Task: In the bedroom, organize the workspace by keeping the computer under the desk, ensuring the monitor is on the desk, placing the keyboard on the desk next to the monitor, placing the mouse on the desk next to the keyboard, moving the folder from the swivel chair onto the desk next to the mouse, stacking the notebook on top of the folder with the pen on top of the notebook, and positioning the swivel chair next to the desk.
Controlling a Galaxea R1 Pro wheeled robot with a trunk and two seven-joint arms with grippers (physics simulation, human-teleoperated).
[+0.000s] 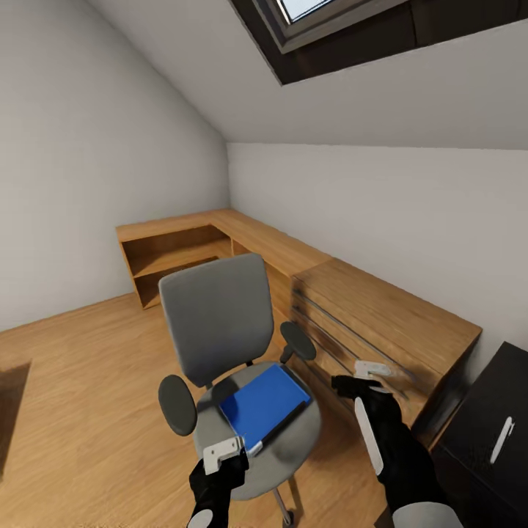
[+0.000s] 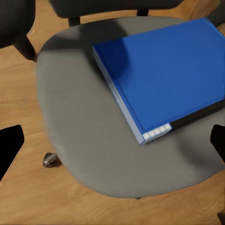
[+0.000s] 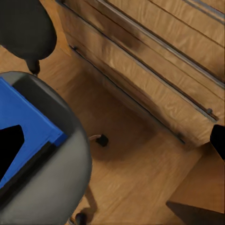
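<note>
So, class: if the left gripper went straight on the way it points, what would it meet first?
Probably the chair seat, just beside the blue folder; the open left gripper looks aimed there, though depth is unclear.

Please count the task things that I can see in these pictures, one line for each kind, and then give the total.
swivel chair: 1
folder, blue, lying on the chair seat: 1
pen, white, on the black desk top: 1
desk, black, a corner in view: 1
Total: 4
</note>
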